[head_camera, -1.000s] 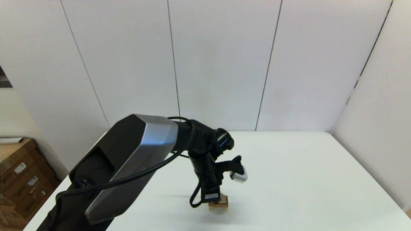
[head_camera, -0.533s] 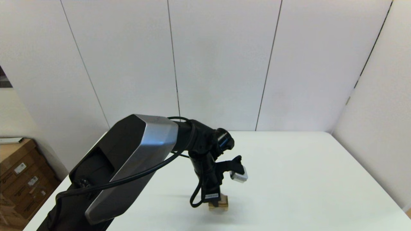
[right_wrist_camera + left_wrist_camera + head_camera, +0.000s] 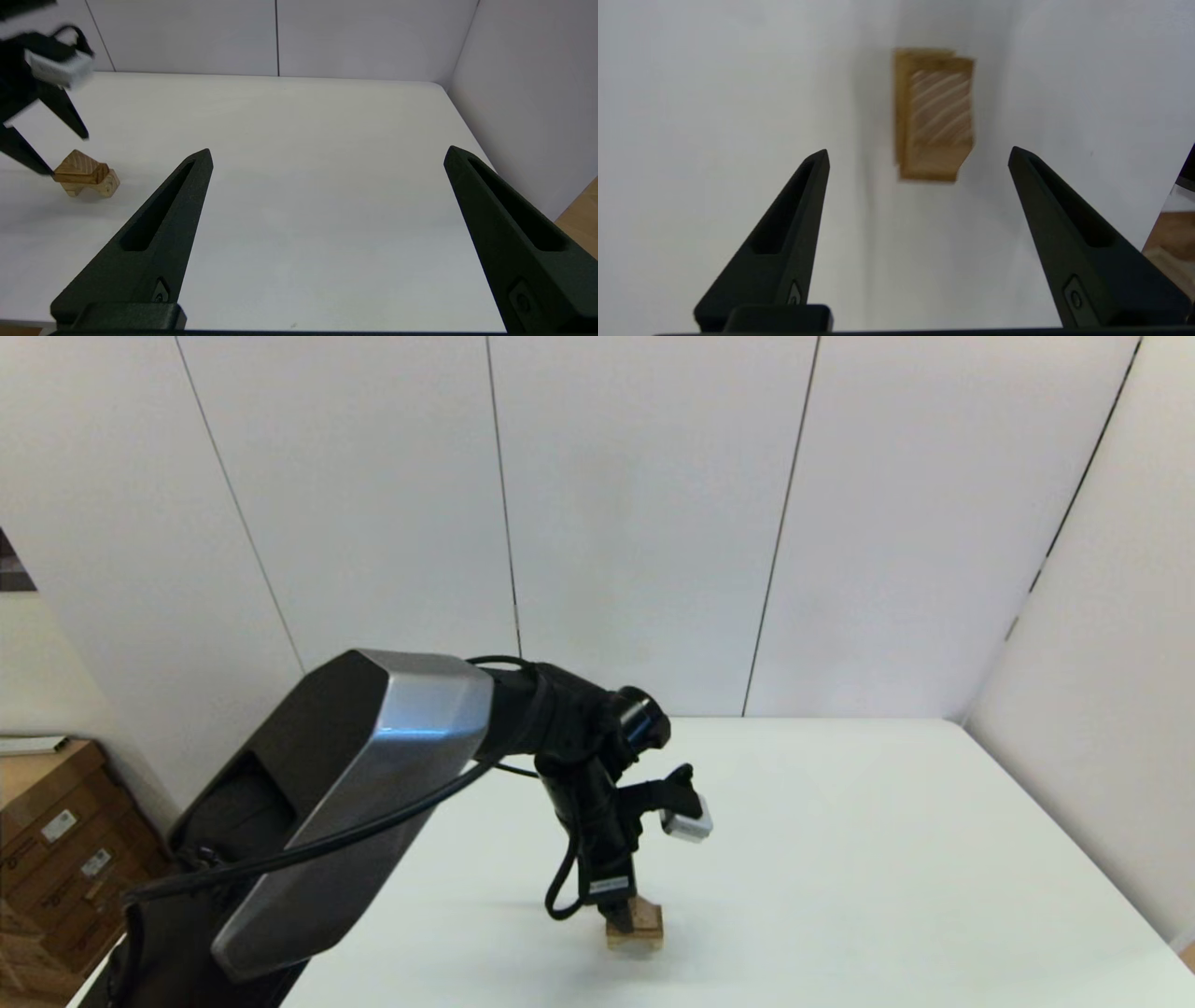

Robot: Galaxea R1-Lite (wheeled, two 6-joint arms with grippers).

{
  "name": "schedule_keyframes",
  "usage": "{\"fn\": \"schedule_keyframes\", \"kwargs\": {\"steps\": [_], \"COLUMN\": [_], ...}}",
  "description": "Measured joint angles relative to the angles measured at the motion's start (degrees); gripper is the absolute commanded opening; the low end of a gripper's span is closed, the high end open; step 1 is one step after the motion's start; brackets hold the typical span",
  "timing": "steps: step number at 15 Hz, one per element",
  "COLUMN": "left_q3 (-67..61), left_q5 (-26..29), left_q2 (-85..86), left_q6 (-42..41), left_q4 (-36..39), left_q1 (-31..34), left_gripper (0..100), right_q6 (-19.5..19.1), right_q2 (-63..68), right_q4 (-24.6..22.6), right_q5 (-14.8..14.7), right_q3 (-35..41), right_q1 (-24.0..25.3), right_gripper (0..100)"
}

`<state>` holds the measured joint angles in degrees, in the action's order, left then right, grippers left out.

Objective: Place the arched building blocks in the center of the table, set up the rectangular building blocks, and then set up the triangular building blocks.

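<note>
Near the front middle of the white table: a small stack of three tan wooden blocks. At the bottom, the arched block, resting with its hollow facing down onto the tabletop. On top of it, touching, a second block, set slightly off from the lower one's edges. That piece is the flat slab. On top of the slab, a third block, the small wedge, with striped grain.

Directly above the stack, the left gripper, pointing straight down from a bent wrist. Spread wide, fingers well apart on either side of the blocks and clear of the wood. Holding nothing.

Off to the robot's right, above the table's near edge, the right gripper. Also spread wide and holding nothing, facing out across bare tabletop toward the far wall, with the stack well off to its side.
</note>
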<state>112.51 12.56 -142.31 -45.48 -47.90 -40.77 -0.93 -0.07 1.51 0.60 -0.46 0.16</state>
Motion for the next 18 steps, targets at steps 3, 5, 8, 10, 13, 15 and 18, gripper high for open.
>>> {"fn": "schedule_keyframes", "kwargs": {"steps": [3,5,8,10,13,15,18], "left_q3": [0.0,-0.9,-3.8,-7.2,-14.7,-22.1,-35.8], "left_q5": [-1.1,-3.5,-9.8,-14.2,-18.0,-19.0,-19.5], "left_q2": [7.4,15.2,29.3,40.2,57.4,69.7,89.4], "left_q6": [1.2,4.1,10.5,14.6,18.9,20.0,20.9], "left_q4": [-0.1,-0.3,-0.5,-0.5,-0.3,-0.3,-0.3], "left_q1": [4.7,8.4,14.1,17.5,22.9,27.2,33.0], "left_gripper": [100,100,100,100,100,100,100], "right_q6": [0.0,0.0,0.0,0.0,0.0,0.0,0.0], "right_q2": [0.0,0.0,0.0,0.0,0.0,0.0,0.0], "right_q4": [0.0,0.0,0.0,0.0,0.0,0.0,0.0], "right_q5": [0.0,0.0,0.0,0.0,0.0,0.0,0.0], "right_q3": [0.0,0.0,0.0,0.0,0.0,0.0,0.0], "right_q1": [0.0,0.0,0.0,0.0,0.0,0.0,0.0], "right_gripper": [100,100,100,100,100,100,100]}}
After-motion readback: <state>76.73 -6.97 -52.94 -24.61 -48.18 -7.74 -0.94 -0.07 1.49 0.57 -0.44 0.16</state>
